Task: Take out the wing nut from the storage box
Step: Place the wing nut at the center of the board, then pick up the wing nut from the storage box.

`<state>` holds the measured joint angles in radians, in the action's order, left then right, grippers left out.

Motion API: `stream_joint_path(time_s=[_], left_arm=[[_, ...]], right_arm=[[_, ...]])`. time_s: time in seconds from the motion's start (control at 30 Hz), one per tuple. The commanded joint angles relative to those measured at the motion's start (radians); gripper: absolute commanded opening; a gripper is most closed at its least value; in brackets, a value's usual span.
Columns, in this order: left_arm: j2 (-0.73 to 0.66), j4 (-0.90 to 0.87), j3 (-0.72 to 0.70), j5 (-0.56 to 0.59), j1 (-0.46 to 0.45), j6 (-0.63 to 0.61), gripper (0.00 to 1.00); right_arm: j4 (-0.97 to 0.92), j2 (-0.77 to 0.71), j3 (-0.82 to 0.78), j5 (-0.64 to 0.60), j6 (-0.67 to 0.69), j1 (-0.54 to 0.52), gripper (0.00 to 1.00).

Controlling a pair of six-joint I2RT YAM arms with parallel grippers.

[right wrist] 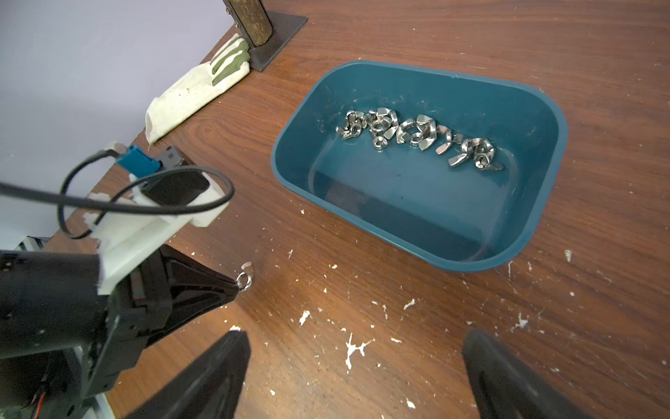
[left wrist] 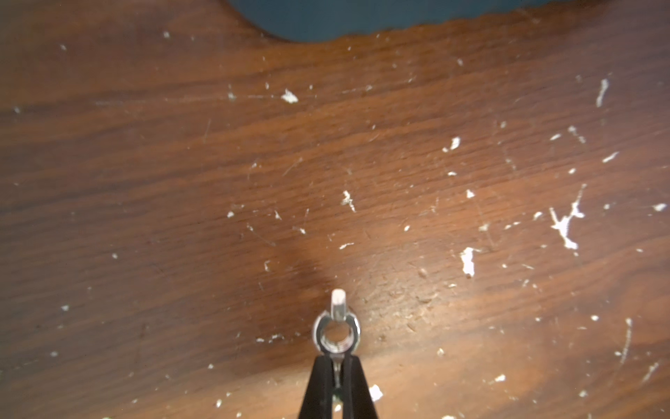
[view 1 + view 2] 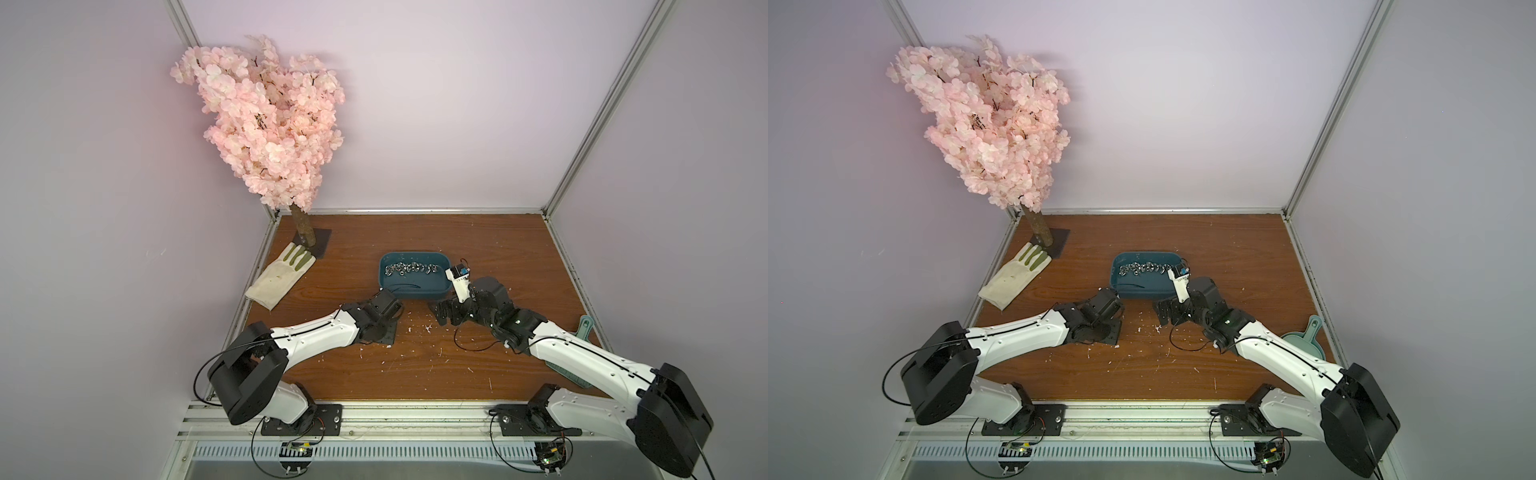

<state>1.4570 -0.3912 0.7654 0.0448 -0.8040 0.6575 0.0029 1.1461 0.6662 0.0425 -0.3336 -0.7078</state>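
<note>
The dark teal storage box (image 3: 415,286) (image 3: 1142,289) stands mid-table, and a row of several silver wing nuts (image 1: 417,136) lies along its far side. My left gripper (image 2: 338,362) is shut on one wing nut (image 2: 337,332), pinching a wing so the threaded ring sticks out past the tips. It hangs just above the wood, outside the box and near its front left corner. The right wrist view shows this held wing nut (image 1: 244,277) too. My right gripper (image 1: 355,348) is open and empty over the table in front of the box (image 1: 558,119).
A white work glove (image 3: 278,276) lies at the back left beside a pink blossom tree (image 3: 266,120) on a dark base plate (image 3: 318,245). A mint-green scoop (image 3: 1304,336) sits under the right arm. White flecks dot the brown table (image 3: 415,365).
</note>
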Motion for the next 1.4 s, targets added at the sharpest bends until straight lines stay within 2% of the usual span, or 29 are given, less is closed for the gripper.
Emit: stream_joint_path(time_s=[0.0,0.13,0.3,0.47,0.57,0.7,0.87,0.97,1.17,1.37], left_arm=[[0.033,0.044,0.000,-0.010,-0.009,0.017,0.05],[0.055,0.048,-0.007,-0.013,-0.012,0.008,0.08],[0.055,0.047,0.000,-0.013,-0.012,0.005,0.32],[0.058,-0.007,0.053,0.008,-0.012,0.007,0.40],[0.061,-0.063,0.118,0.051,-0.009,0.002,0.41],[0.060,-0.109,0.205,0.074,0.019,-0.004,0.51],[0.046,-0.123,0.284,0.069,0.092,-0.019,0.78],[0.049,-0.123,0.327,0.128,0.123,-0.030,0.98],[0.133,-0.123,0.439,0.109,0.197,-0.073,1.00],[0.235,-0.126,0.544,0.145,0.209,-0.155,1.00]], right_arm=[[0.002,-0.024,-0.008,-0.037,-0.017,-0.007,1.00],[-0.013,-0.022,-0.007,-0.048,-0.016,-0.007,0.99],[-0.020,-0.016,-0.004,-0.068,-0.007,-0.009,1.00],[-0.044,-0.001,0.024,-0.110,-0.008,-0.007,1.00],[-0.052,0.006,0.040,-0.131,-0.006,-0.007,1.00],[-0.065,0.020,0.067,-0.174,0.008,-0.003,1.00],[-0.069,0.054,0.113,-0.188,0.027,0.005,1.00],[-0.074,0.090,0.148,-0.195,0.041,0.007,1.00],[-0.073,0.167,0.224,-0.205,0.064,0.033,1.00],[-0.066,0.219,0.283,-0.170,0.082,0.073,1.00]])
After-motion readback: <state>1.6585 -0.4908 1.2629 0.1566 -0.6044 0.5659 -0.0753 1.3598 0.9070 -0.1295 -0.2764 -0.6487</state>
